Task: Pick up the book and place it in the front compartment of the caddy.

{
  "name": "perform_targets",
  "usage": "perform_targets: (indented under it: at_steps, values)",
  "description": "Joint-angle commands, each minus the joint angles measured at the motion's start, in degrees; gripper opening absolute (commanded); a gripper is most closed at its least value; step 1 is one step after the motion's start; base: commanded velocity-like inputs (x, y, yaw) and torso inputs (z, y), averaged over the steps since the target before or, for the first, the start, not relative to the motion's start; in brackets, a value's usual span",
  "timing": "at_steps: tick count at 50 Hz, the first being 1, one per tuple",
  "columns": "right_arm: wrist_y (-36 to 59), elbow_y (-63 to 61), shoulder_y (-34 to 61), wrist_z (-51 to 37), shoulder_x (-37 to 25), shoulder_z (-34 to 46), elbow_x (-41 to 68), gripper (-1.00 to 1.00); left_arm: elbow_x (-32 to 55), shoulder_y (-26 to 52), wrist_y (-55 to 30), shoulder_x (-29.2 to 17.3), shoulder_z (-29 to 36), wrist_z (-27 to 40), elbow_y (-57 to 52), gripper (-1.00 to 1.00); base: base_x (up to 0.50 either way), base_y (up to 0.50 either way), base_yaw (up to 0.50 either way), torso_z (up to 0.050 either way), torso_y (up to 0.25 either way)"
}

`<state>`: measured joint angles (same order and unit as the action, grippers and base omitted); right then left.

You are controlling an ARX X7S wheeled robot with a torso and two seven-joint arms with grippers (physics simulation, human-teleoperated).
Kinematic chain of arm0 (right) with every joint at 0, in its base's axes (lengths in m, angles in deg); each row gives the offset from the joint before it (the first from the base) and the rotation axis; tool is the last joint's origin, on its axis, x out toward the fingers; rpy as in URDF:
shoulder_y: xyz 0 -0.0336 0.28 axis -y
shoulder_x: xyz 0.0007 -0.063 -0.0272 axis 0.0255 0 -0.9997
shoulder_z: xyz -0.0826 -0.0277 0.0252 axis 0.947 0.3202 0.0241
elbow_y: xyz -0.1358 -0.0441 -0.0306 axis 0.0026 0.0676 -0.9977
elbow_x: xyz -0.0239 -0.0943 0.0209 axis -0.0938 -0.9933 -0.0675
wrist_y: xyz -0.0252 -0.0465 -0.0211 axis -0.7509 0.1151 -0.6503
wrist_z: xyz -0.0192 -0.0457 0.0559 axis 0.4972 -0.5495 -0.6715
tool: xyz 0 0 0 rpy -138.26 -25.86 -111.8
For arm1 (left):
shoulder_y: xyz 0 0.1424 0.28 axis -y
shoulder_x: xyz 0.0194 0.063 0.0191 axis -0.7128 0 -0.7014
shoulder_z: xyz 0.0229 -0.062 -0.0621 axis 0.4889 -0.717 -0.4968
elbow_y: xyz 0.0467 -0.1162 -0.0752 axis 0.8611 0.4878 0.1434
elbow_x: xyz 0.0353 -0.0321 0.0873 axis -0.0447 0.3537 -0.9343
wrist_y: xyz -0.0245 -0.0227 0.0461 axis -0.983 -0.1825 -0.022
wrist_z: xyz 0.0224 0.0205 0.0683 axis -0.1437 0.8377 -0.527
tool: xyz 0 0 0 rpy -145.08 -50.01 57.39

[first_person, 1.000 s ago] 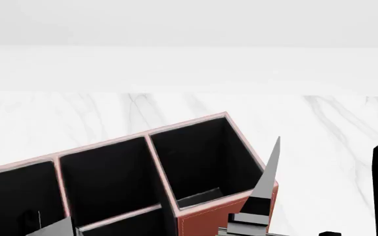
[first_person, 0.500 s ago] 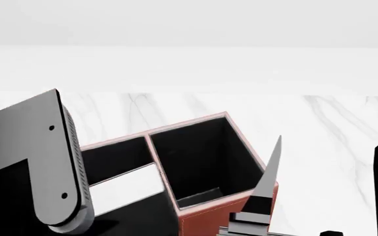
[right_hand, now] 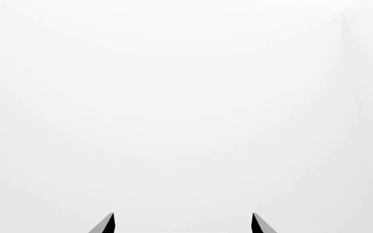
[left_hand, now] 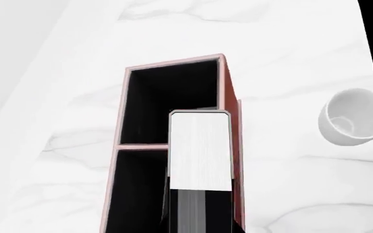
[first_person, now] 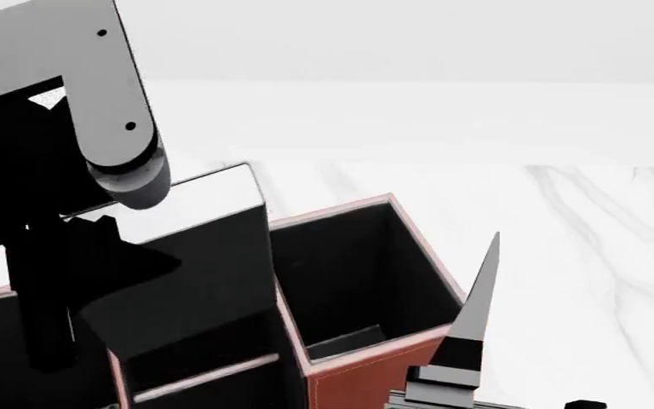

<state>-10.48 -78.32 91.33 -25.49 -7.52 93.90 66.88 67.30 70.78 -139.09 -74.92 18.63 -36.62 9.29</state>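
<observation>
The black book (first_person: 208,256) hangs tilted over the middle of the red-brown caddy (first_person: 361,388), with my left gripper (first_person: 106,277) shut on it from the left. In the left wrist view the book's white page edge (left_hand: 199,150) faces up toward the camera, above a divider between two black compartments. Whether the book touches the caddy cannot be told. My right gripper (first_person: 582,247) stands open and empty to the right of the caddy's near corner. In its own view, the right gripper (right_hand: 182,221) faces only blank white.
A white mug (left_hand: 355,116) stands on the marble table (first_person: 554,196) beside the caddy, seen only in the left wrist view. My left forearm (first_person: 88,94) fills the upper left of the head view and hides the caddy's left part.
My left arm has come up from the lower left, lifting the book from low across the caddy to high above it. The right gripper has barely shifted.
</observation>
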Motion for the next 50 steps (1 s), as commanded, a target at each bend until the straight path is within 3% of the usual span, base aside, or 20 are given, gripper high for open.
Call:
perform_targets:
  at_steps: [1,14,50]
  values:
    - [-0.4,0.3,0.0,-0.3,-0.3,-0.5,0.6,1.0,-11.3,3.7,3.1,1.9,6.3,-9.4,4.2,-1.0,0.0,0.0,0.0,0.0,0.01]
    - [-0.8,0.3,-0.1,-0.6,-0.6,-0.9,1.3,1.0,-17.0,1.0,7.8,2.1,10.7,-10.9,4.2,-1.0,0.0,0.0,0.0,0.001,0.001]
    - [-1.4,0.7,0.2,-1.4,-1.4,-0.7,2.0,1.0,-22.1,-8.7,16.8,1.1,13.4,-8.1,4.8,-1.0,0.0,0.0,0.0,0.0,0.001]
